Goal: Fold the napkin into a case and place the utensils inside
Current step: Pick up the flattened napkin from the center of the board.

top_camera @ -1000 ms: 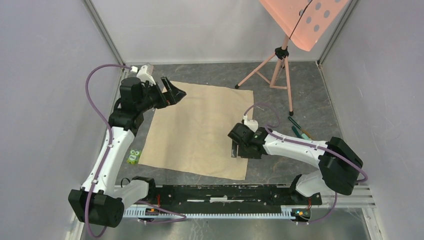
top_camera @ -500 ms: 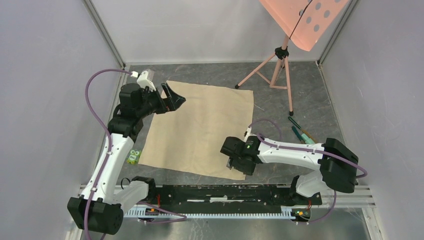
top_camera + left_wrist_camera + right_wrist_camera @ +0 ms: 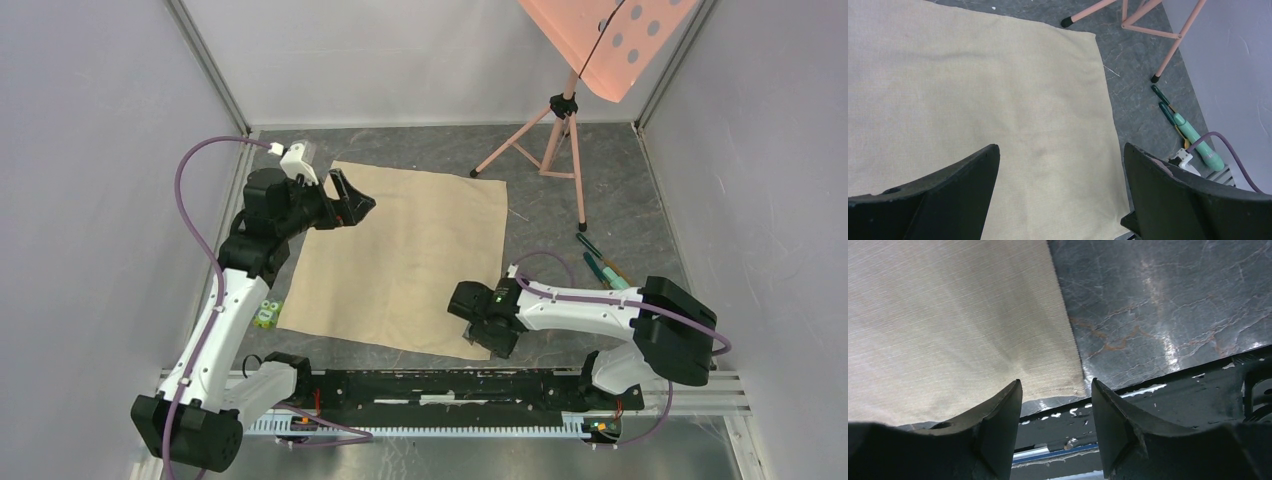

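I am poising my right claw, jaws apart, at the corner of the napkin just ahead, starting the first fold; pinching it comes next.

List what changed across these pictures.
The right gripper slid along the right edge of the napkin toward its near right corner, jaws narrowing over that corner without gripping yet. The left gripper shifted slightly near the far left corner, open throughout. The napkin stayed flat; the frog toy did not move.
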